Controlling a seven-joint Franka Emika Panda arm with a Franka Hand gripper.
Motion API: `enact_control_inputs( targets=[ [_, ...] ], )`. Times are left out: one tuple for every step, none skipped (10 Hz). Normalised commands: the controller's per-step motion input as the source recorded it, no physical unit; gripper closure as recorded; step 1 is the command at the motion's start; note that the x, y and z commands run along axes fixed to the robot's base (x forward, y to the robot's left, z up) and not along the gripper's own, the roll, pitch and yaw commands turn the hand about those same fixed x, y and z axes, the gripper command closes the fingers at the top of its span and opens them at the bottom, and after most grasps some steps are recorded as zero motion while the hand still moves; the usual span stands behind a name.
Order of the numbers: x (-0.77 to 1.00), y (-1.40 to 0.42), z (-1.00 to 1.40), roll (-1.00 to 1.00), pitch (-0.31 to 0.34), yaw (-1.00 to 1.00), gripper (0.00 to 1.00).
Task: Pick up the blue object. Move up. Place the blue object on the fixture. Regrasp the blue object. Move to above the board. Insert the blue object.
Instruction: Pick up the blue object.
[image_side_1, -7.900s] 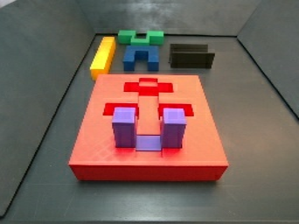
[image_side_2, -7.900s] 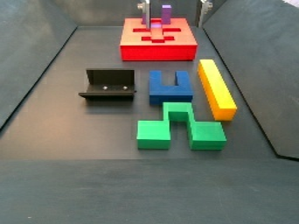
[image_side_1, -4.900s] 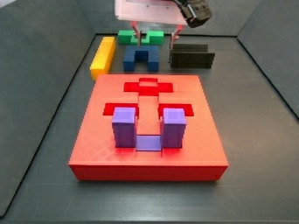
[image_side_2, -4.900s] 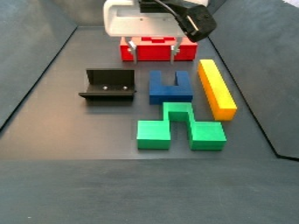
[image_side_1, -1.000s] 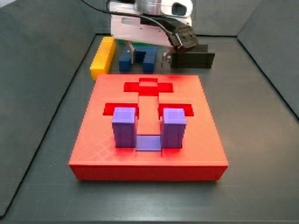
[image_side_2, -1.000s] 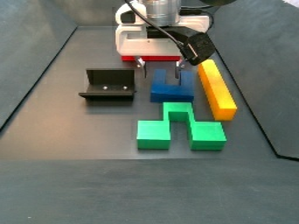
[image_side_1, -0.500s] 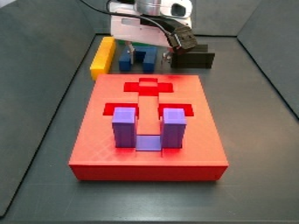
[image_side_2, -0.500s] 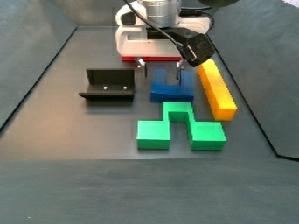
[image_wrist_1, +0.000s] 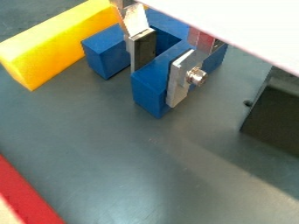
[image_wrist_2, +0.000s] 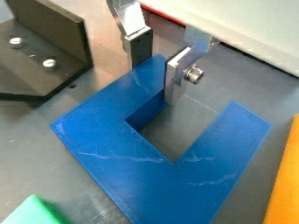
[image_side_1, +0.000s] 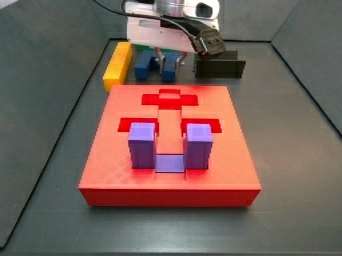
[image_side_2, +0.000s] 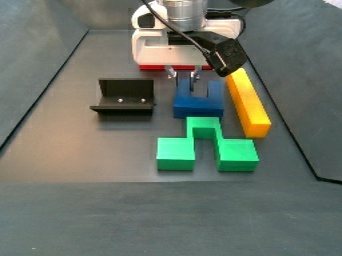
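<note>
Blue plastic is what the gripper (image_wrist_2: 159, 54) has come for: the blue object (image_side_2: 197, 100) lies flat on the floor between the fixture (image_side_2: 122, 98) and a yellow bar (image_side_2: 247, 100), with a green block (image_side_2: 203, 143) just beside its base. In both wrist views the silver fingers (image_wrist_1: 181, 76) straddle one prong, the jaws closing and now pinching, so the first step looks nearly finished. Closing off-centre could twist the block or let it slip on lifting; the neighbours are near enough that a skewed block might knock the yellow bar or green block. Dark grey matte flooring runs out to low walls, and the red board (image_side_1: 171, 150), carrying a purple block (image_side_1: 170, 145), sits well apart.
</note>
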Motion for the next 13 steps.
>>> enact_control_inputs(
  targets=[
    [0.0,0.0,0.0,0.0,0.0,0.0,1.0],
    [0.0,0.0,0.0,0.0,0.0,0.0,1.0],
    [0.0,0.0,0.0,0.0,0.0,0.0,1.0],
    [0.0,0.0,0.0,0.0,0.0,0.0,1.0],
    [0.0,0.0,0.0,0.0,0.0,0.0,1.0],
    [0.0,0.0,0.0,0.0,0.0,0.0,1.0],
    [0.0,0.0,0.0,0.0,0.0,0.0,1.0],
    [0.0,0.0,0.0,0.0,0.0,0.0,1.0],
    [0.0,0.0,0.0,0.0,0.0,0.0,1.0],
    [0.0,0.0,0.0,0.0,0.0,0.0,1.0],
    [0.0,0.0,0.0,0.0,0.0,0.0,1.0],
    [0.0,0.0,0.0,0.0,0.0,0.0,1.0],
    [0.0,0.0,0.0,0.0,0.0,0.0,1.0]
  ],
)
